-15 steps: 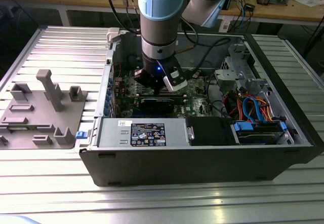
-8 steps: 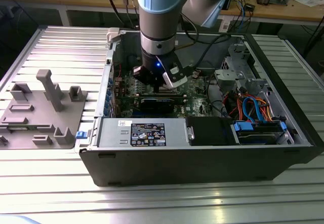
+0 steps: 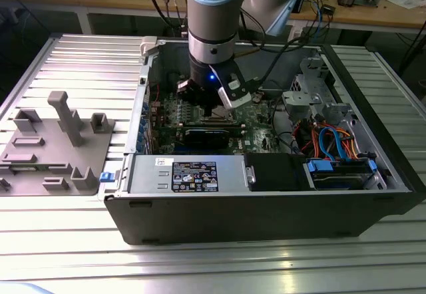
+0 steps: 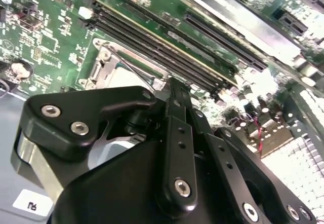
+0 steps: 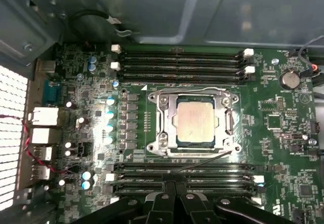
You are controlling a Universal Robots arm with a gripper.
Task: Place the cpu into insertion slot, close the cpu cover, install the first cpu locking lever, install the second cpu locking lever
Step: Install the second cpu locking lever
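Observation:
The cpu [image 5: 195, 122], a pale silver square, lies in the socket on the green motherboard [image 5: 283, 148]. The cpu cover [image 5: 165, 117], a silver frame, lies flat around it. One thin wire lever [image 5: 187, 88] runs along the socket's side by the memory slots. The other lever [image 5: 205, 161] stands slanted off the opposite side, close to my fingertips. My gripper [image 5: 174, 185] hovers beside the socket with its black fingers together and nothing between them. In the second wrist view the gripper [image 4: 173, 83] hides most of the socket [image 4: 106, 64]. In the exterior view the gripper [image 3: 210, 110] hangs inside the open computer case.
Black memory slots [image 5: 182, 62] flank the socket on two sides. The case's walls [image 3: 140, 108] surround the board. A drive cage with blue and orange cables [image 3: 333, 144] sits at the exterior view's right. A grey fixture [image 3: 56, 144] lies on the ribbed table at the exterior view's left.

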